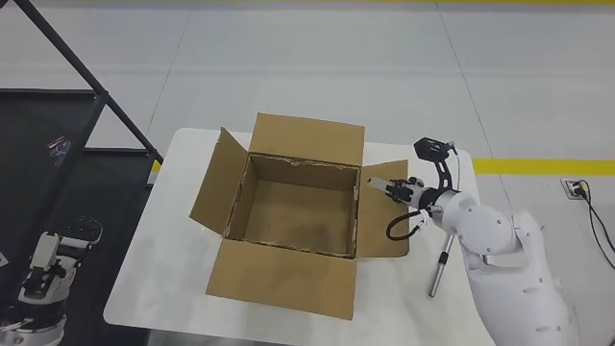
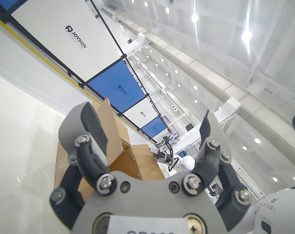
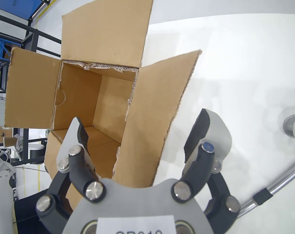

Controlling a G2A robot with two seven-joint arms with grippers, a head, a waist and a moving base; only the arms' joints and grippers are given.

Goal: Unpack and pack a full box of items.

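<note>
Four flaps (image 1: pixel 307 138) stand spread on the box (image 1: pixel 293 216), which sits on the table (image 1: pixel 173 250) straight ahead of the right claw (image 3: pixel 141 120). With the flaps folded back the mouth stays wide, so anything can go in or come out from above. What shows of the floor past the claw is bare cardboard, with nothing lying on it.

The right claw is released, its fingers (image 3: pixel 201 132) parted and gripping nothing. The side flap (image 3: pixel 162 103) rises in line with the gap between them, nearer one finger than the other. I cannot tell whether it touches either pad. My guess is that the claw is passing over this flap on its way to the things on the table beside the box; a flap leaning inward would narrow the way in.

The left claw (image 2: pixel 147 112) is also released and empty, tilted up toward the ceiling. The box is well ahead of it and lower, with one flap edge just beyond its finger. It looks parked there, away from the box, which leaves the mouth free for the other arm
</note>
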